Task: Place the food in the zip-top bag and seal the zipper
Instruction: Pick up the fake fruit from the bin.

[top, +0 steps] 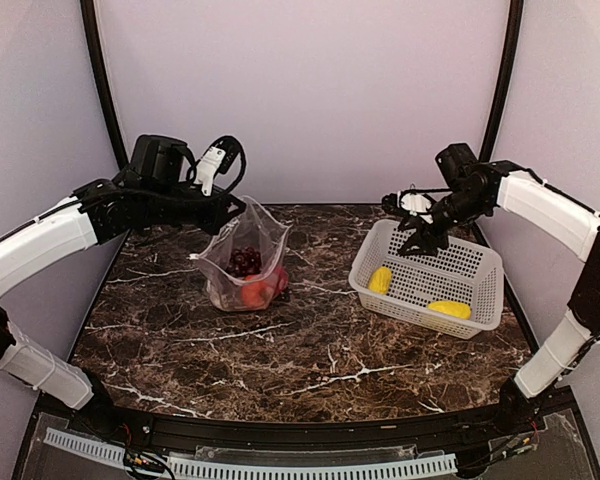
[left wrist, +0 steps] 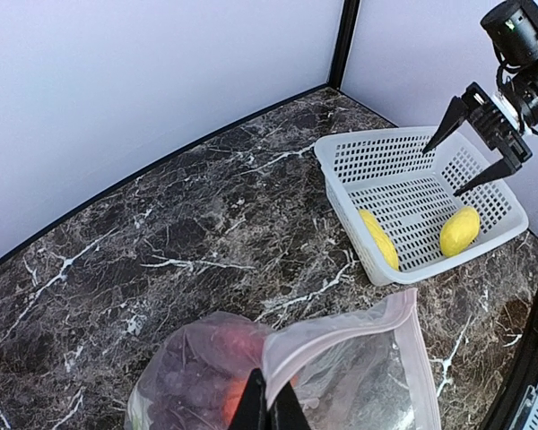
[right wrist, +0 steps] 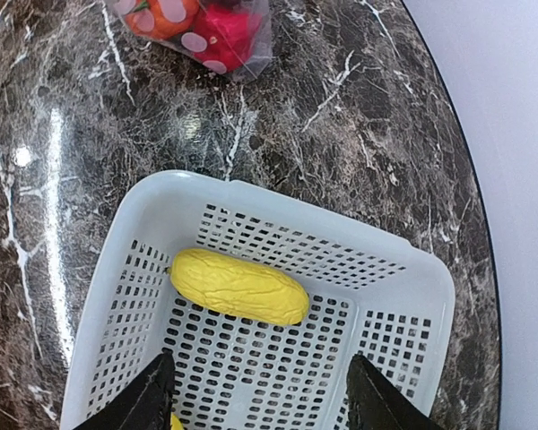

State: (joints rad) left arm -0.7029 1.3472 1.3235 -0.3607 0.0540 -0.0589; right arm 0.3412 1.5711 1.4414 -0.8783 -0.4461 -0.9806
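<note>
The dark marble table [top: 280, 350] carries everything, with the white perforated basket [top: 470, 262] on its right side and the zip-top bag [top: 263, 232] well apart from it at centre-left. The bag stands upright on its bulging bottom with its mouth gaping upward. The left gripper [top: 238, 208] reaches in from the left and is clenched on the bag's upper edge; in the left wrist view its fingertips [left wrist: 271, 408] pinch the plastic just below the rim. The right gripper [top: 420, 240] hangs over the far left corner of the basket, its jaws spread wide and gripping nothing. In the right wrist view the two fingers [right wrist: 152, 399] frame the basket floor from either side. Two yellow pieces lie in the basket: one [top: 380, 279] against the left wall, the other [top: 449, 309] near the front right corner. Inside the bag, the dark purple grapes [top: 244, 261] sit on top. The orange-red round one [top: 253, 293] lies beneath them, and the red pepper [top: 279, 280] is pressed to the right wall. The zipper [left wrist: 341, 324], a thin pinkish-white strip, runs along the raised mouth edge and is not closed.
</note>
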